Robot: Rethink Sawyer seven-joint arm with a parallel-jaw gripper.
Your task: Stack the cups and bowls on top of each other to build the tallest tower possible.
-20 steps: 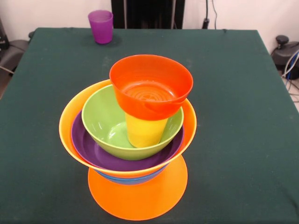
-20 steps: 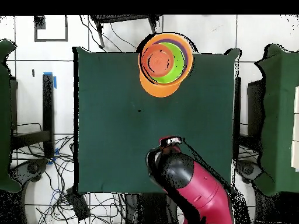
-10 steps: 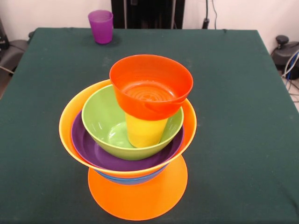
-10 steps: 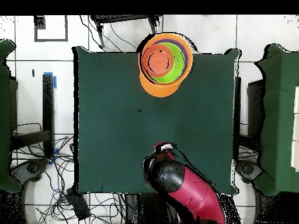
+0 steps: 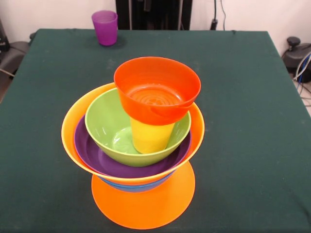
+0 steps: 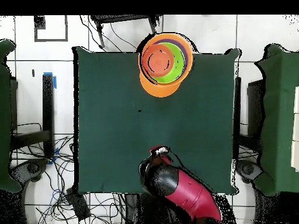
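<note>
The tower stands near the table's front edge in the front view. An upturned large orange bowl (image 5: 143, 206) is its base, then a blue bowl (image 5: 127, 186), a second large orange bowl (image 5: 73, 124), the shallow purple bowl (image 5: 95, 156) and the green bowl (image 5: 108, 119). The yellow cup (image 5: 150, 137) stands in the green bowl and carries a small orange-red bowl (image 5: 158, 90). The purple cup (image 5: 105, 27) stands alone at the far edge, left of centre. In the overhead view the tower (image 6: 164, 63) is at the top and the gripper (image 6: 159, 151) hangs over the lower middle of the table. The pink-red and teal bowls are out of view.
The red arm (image 6: 184, 192) reaches over the table's bottom edge in the overhead view and covers part of that edge. The black pedestal (image 5: 153, 13) stands behind the table. Cables lie on the floor (image 6: 52, 175); dark furniture (image 6: 280, 116) flanks the table.
The arm has drawn back toward the robot's base and swung a little to the left in the overhead view. The tower and the purple cup have not moved.
</note>
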